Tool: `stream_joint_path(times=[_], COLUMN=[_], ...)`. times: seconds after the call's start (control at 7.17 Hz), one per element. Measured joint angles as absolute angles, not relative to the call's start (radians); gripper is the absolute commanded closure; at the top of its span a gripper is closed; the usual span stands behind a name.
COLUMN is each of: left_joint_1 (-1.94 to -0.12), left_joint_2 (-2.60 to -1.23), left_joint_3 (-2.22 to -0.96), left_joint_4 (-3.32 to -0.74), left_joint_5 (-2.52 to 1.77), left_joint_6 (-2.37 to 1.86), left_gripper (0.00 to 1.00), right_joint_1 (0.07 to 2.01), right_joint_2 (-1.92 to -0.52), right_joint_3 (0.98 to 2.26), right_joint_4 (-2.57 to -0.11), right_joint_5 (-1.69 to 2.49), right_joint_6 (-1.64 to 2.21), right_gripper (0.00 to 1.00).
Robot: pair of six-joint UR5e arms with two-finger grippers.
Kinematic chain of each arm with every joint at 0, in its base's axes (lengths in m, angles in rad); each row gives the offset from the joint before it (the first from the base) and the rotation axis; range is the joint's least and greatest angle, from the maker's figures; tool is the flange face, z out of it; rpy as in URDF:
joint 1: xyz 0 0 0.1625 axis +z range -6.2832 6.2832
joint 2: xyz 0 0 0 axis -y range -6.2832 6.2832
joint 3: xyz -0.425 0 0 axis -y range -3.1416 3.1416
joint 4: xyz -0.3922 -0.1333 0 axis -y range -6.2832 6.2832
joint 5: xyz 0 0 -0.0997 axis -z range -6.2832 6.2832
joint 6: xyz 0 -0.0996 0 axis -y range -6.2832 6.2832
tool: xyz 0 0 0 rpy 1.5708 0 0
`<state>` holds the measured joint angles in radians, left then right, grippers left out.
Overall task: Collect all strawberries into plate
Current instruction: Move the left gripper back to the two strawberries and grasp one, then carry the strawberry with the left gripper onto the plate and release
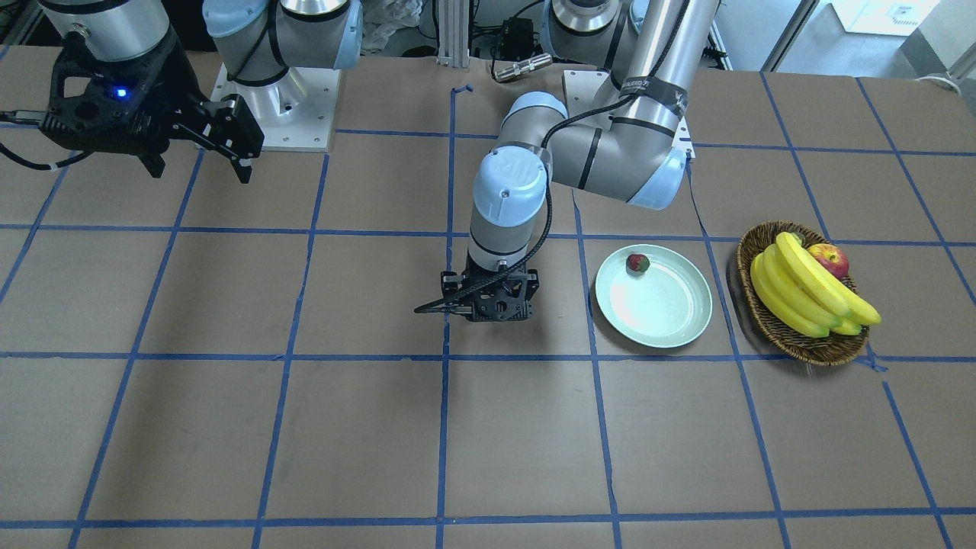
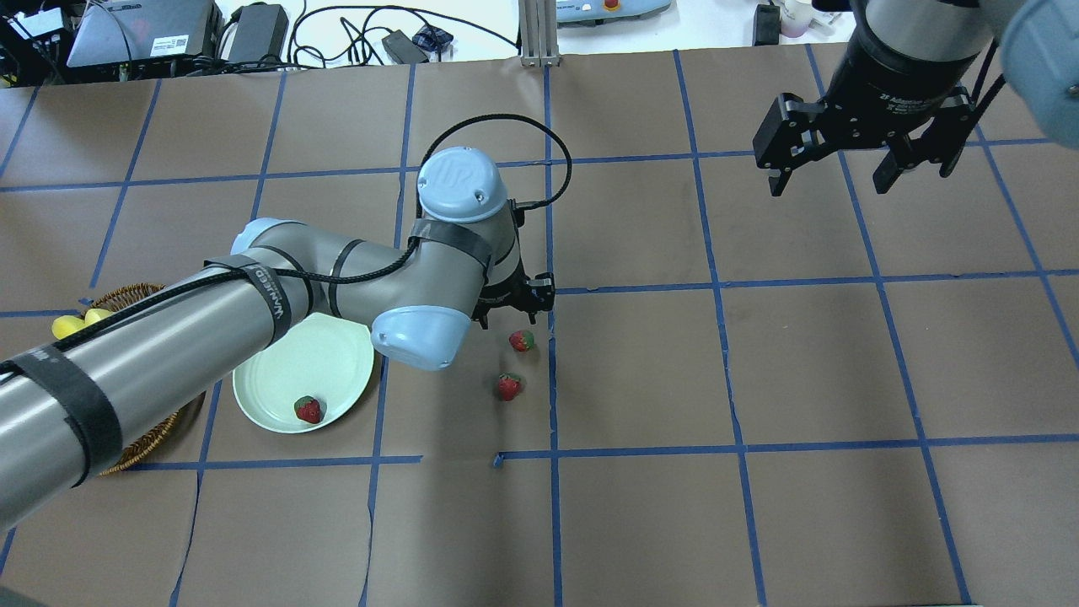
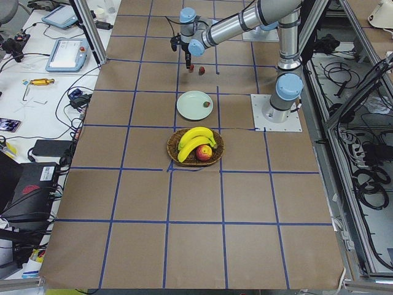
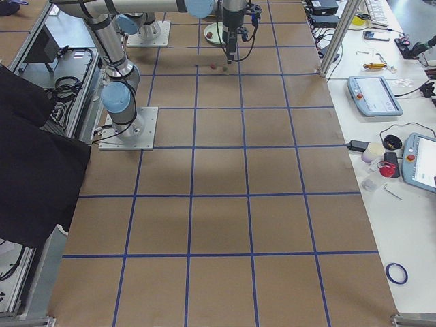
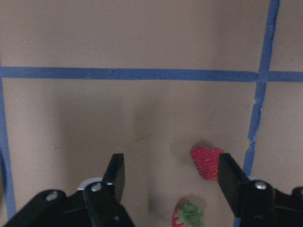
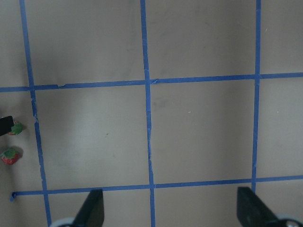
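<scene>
Sitting on the glossy mint plate: one red strawberry.

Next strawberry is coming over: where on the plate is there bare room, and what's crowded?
Most of the plate is bare; its one strawberry lies by the rim nearest the robot. Crowded: around the open left claw, where two loose strawberries lie, and the basket side.

Found one strawberry in the plate, close to its robot-side rim. Found farther strawberry and nearer strawberry on the table, near each other, right of the plate, just left of a tape line. Noted basket left of the plate, apart from it. Logged left gripper over the farther strawberry.
</scene>
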<state>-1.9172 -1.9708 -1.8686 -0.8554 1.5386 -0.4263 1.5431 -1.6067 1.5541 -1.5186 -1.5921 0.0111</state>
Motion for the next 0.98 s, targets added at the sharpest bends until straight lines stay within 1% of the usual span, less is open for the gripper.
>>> stream_joint_path(times=[0.28, 0.56, 0.7, 0.84, 0.98], left_joint_1=[-1.954, -1.962, -1.963, -1.963, -1.963], left_joint_2=[-2.015, -2.026, -2.027, -2.027, -2.028], left_joint_3=[-1.866, -1.868, -1.869, -1.869, -1.869], left_joint_4=[-0.813, -0.809, -0.811, -0.812, -0.813], left_joint_5=[1.552, 1.571, 1.575, 1.577, 1.578], left_joint_6=[-0.469, -0.473, -0.472, -0.471, -0.47], left_gripper=[0.45, 0.61, 0.74, 0.84, 0.85], right_joint_1=[1.543, 1.543, 1.543, 1.543, 1.543], right_joint_2=[-1.606, -1.605, -1.605, -1.605, -1.606], right_joint_3=[1.554, 1.554, 1.554, 1.554, 1.554], right_joint_4=[-1.518, -1.518, -1.519, -1.519, -1.519], right_joint_5=[-1.594, -1.595, -1.595, -1.595, -1.595], right_joint_6=[0.011, 0.011, 0.011, 0.011, 0.011], right_gripper=[0.0, 0.0, 0.0, 0.0, 0.0])
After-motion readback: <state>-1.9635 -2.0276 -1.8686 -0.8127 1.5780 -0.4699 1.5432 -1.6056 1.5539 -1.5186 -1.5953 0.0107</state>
